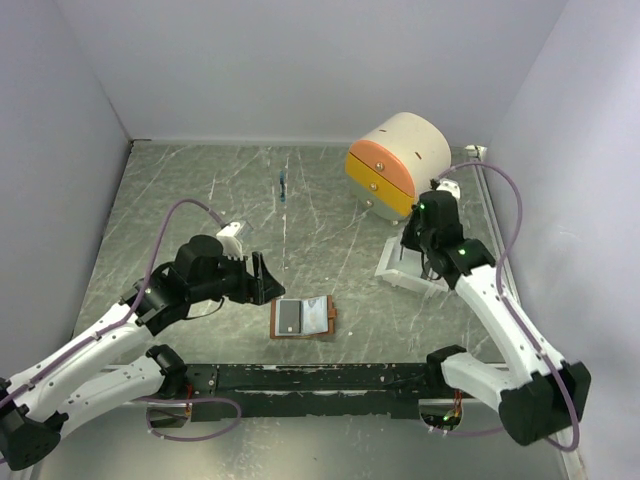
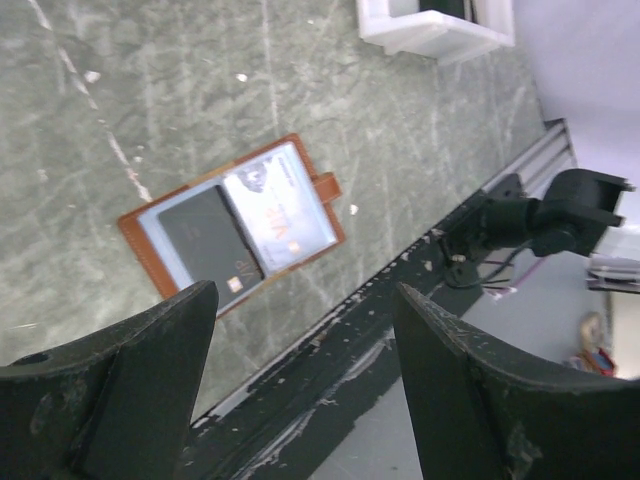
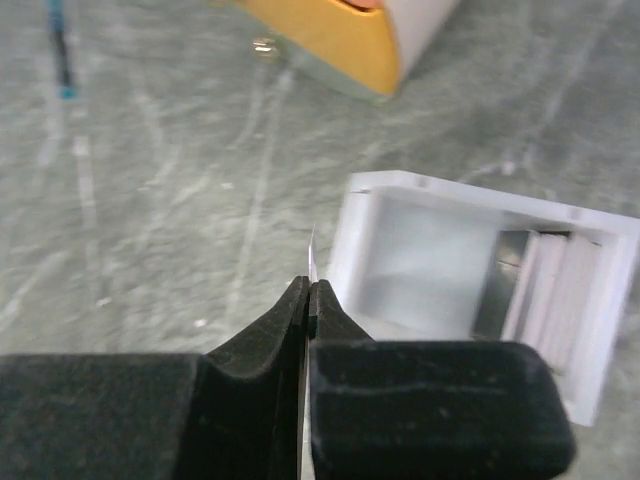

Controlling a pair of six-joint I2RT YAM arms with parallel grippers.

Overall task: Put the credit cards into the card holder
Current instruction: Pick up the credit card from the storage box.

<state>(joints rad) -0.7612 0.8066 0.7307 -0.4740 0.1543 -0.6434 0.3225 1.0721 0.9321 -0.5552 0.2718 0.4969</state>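
The card holder (image 1: pixel 303 319) lies open near the table's front edge, a brown wallet with a snap tab (image 2: pixel 322 190). A dark grey credit card (image 2: pixel 210 243) and a pale bluish one (image 2: pixel 280 205) lie on its two inner halves. My left gripper (image 1: pixel 262 278) hangs open just left of the wallet, nothing between its fingers (image 2: pixel 305 295). My right gripper (image 1: pixel 430 266) is over the white tray. Its jaws (image 3: pixel 309 290) are shut on a thin pale card (image 3: pixel 312 252), seen edge-on above the tips.
The white tray (image 3: pixel 400 185) stands at the right with several pale cards upright at its far end (image 3: pixel 555 290). A cream-and-orange drawer box (image 1: pixel 400 160) sits behind it. A small blue object (image 1: pixel 284 187) lies at the back centre. A black rail (image 2: pixel 330 380) runs along the front edge.
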